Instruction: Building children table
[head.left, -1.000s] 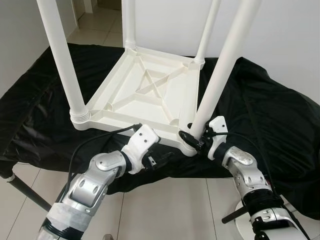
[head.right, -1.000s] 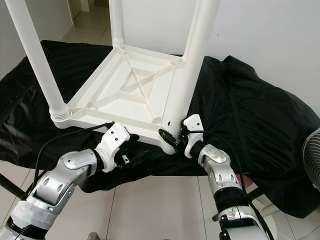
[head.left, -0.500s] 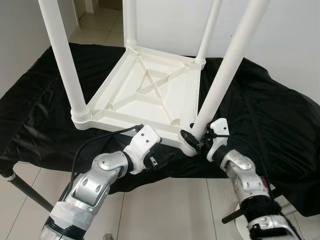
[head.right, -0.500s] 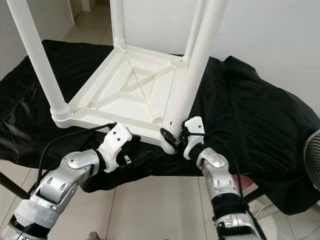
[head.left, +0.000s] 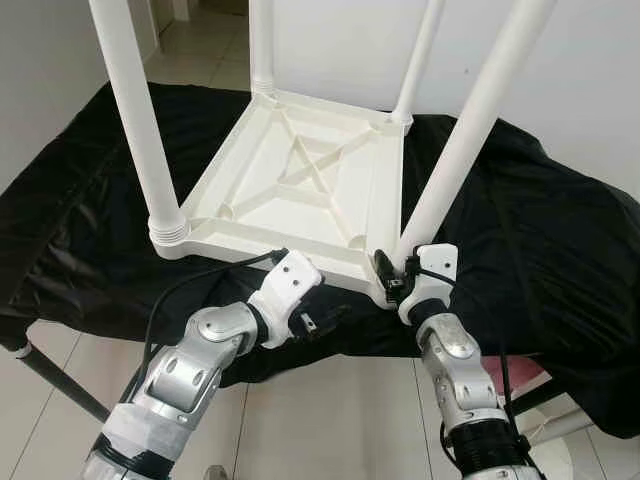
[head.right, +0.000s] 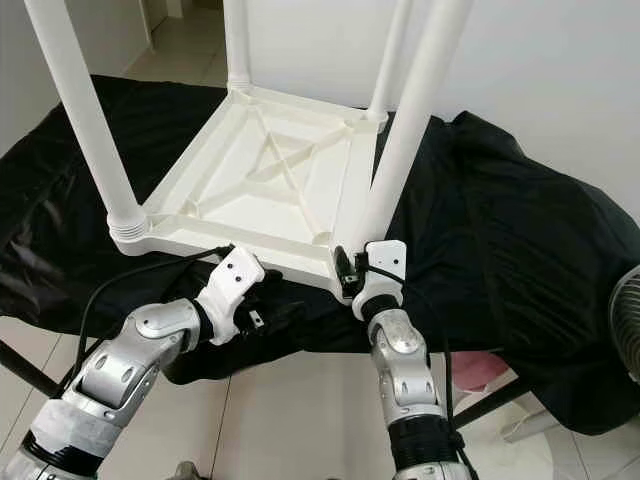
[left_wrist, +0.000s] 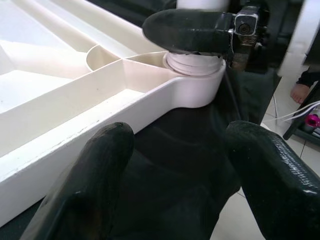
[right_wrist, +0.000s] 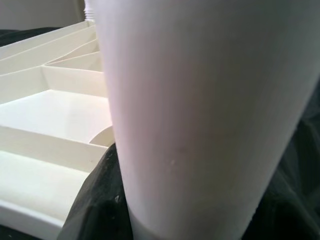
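The white plastic children's table (head.left: 300, 190) lies upside down on a black cloth (head.left: 540, 230) that covers the tabletop, its ribbed underside facing up and four white legs standing from its corners. The near right leg (head.left: 465, 150) rises at a slant from the corner socket (left_wrist: 197, 80) closest to the robot.

The right end effector (head.left: 392, 280) sits at the foot of that leg, just above the socket. Its black fingers (left_wrist: 187, 31) lie against the leg's base, one on each side, pinching it. In the right wrist view the leg's white tube stands directly in front of the camera, with a dark fingertip at its lower edge.

The left end effector (head.left: 318, 322) hovers just below the table's near edge, in front of the cloth's hanging front. Its two fingers (left_wrist: 90, 185) are spread wide apart and hold nothing; one is close to the table's rim, though contact cannot be made out.

Compared with a second ago, the right arm has swung inward: its forearm now stands more upright beneath the corner, and its wrist has turned around the leg's base. The left arm has hardly moved. The table has shifted slightly to the right; the cloth lies as before.

No brand, label or writing can be read on anything.
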